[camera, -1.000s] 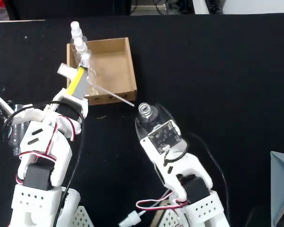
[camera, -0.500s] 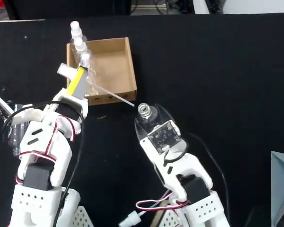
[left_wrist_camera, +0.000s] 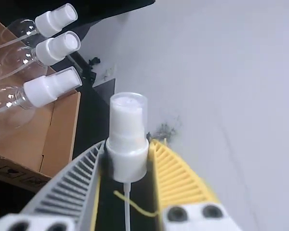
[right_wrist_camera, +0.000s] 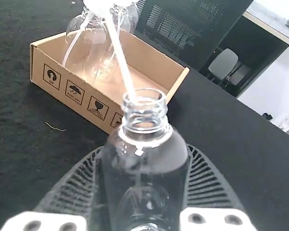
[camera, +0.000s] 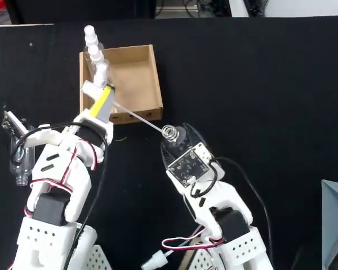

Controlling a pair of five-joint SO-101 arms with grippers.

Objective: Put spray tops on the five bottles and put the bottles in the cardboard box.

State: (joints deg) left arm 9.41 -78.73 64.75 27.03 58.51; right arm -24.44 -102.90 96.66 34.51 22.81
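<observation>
1. Left claw (left_wrist_camera: 127, 150) clamped on spray top (left_wrist_camera: 128, 127); dip tube (camera: 136, 116) slanting away toward the right arm, tip at the bottle mouth.
2. Right claw (right_wrist_camera: 145, 154) clamped on open bottle (right_wrist_camera: 143, 115), neck upward, near cardboard box (camera: 136, 62).
3. Likely next: sliding the top along the tube's axis into that neck.

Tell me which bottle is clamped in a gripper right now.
The open-necked bottle in the right gripper, outside the cardboard box; the three capped bottles rest in that box.
</observation>
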